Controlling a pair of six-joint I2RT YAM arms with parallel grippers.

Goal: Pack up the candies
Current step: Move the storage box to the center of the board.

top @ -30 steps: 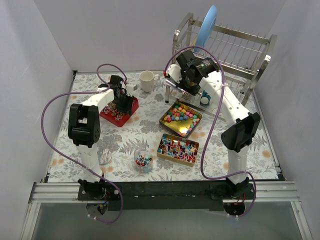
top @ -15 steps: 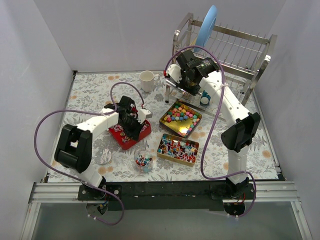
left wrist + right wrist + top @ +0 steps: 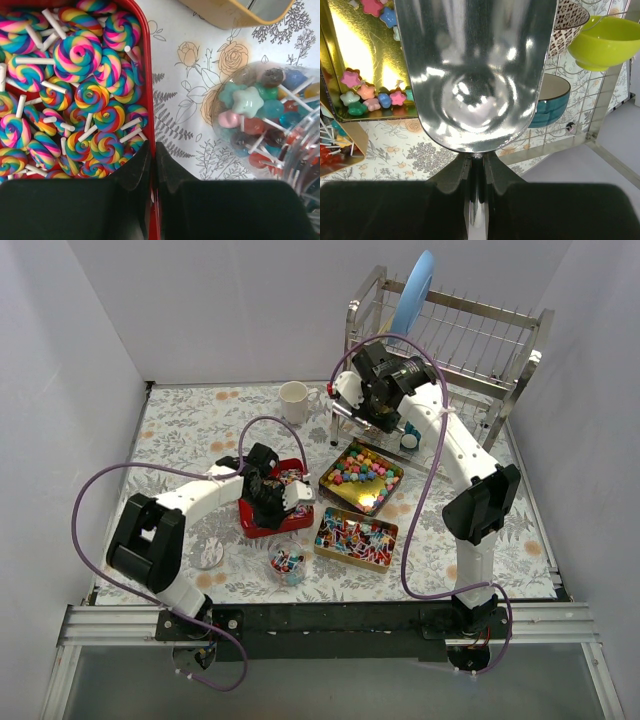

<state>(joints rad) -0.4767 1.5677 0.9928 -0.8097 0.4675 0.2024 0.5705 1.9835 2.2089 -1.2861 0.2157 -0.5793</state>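
Fingers of the left gripper (image 3: 152,155) are squeezed tight on the rim of the red tray (image 3: 145,75). One finger is inside the tray and one is outside. The tray is full of swirl lollipops (image 3: 77,52) with white sticks. They lie just ahead of the fingers and to their left. To the right of these fingers, a little apart from the tray, stands a clear cup (image 3: 265,120). It holds round and star-shaped sweets (image 3: 248,101) on sticks. Farther ahead of the fingers, the corner of a gold tin (image 3: 230,12) shows.

The right gripper (image 3: 476,162) has its fingers closed on the thin handle of a shiny metal scoop (image 3: 475,65). The scoop points straight out ahead of the fingers, up in the air. Below it and to the left of the fingers lies a gold tray (image 3: 350,55) with star candies (image 3: 367,92) in pink, blue, green and orange. To the right of the fingers, a teal bowl (image 3: 552,100) and a green bowl (image 3: 605,45) sit by the rack.
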